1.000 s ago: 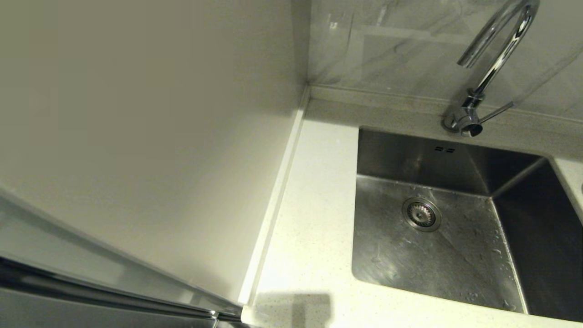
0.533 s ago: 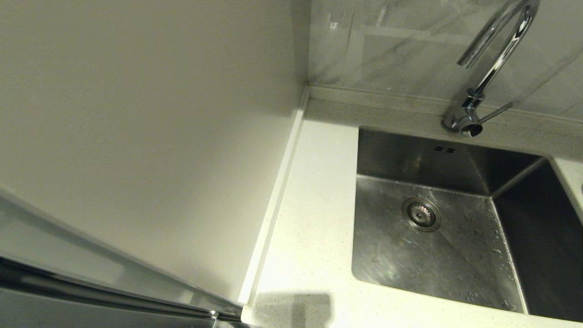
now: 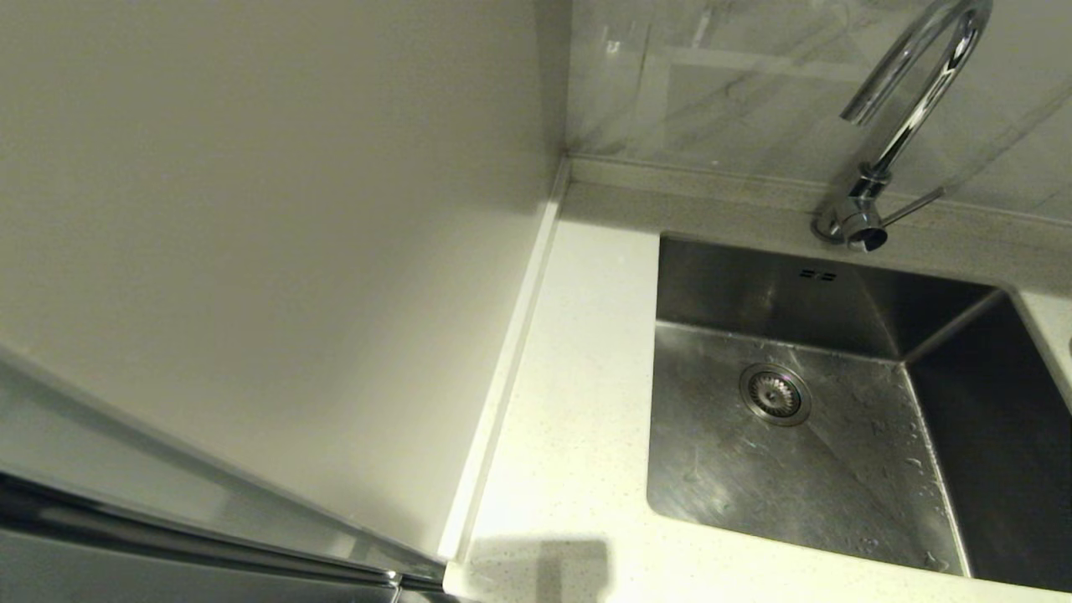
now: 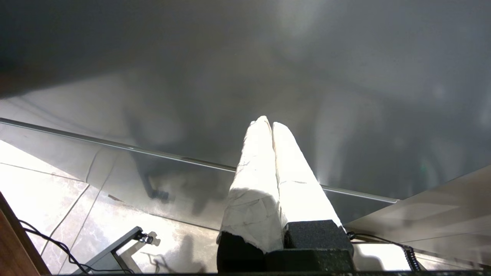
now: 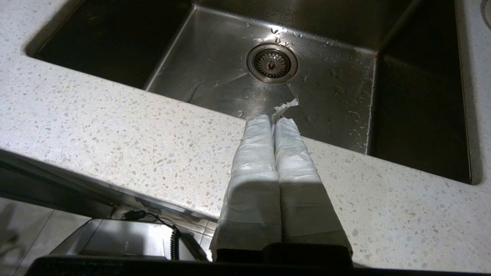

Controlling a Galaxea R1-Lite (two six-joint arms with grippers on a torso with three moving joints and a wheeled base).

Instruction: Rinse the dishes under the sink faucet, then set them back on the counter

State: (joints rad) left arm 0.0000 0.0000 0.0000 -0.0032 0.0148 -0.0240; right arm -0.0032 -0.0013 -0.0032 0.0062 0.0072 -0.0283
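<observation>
The dishes are out of view. The sink [image 3: 837,477] is a steel basin with a round drain [image 3: 775,394] and water drops on its floor. The sink faucet [image 3: 909,109] arches over its back rim, with its thin lever [image 3: 914,204] pointing right. No water is running. My right gripper [image 5: 273,120] is shut and holds nothing. It hovers over the front strip of the counter [image 5: 115,126], pointing toward the sink [image 5: 215,65] and drain [image 5: 272,62]. My left gripper [image 4: 268,123] is shut and empty, low down beside a glossy grey cabinet front [image 4: 345,76]. Neither arm shows in the head view.
The speckled counter [image 3: 578,377] runs along the sink's left side to a cream wall panel [image 3: 251,209]. A marbled backsplash [image 3: 737,84] stands behind the faucet. A pale curved rim [image 5: 488,11] shows on the counter right of the sink; I cannot tell what it is. Floor tiles [image 4: 46,180] lie below the left gripper.
</observation>
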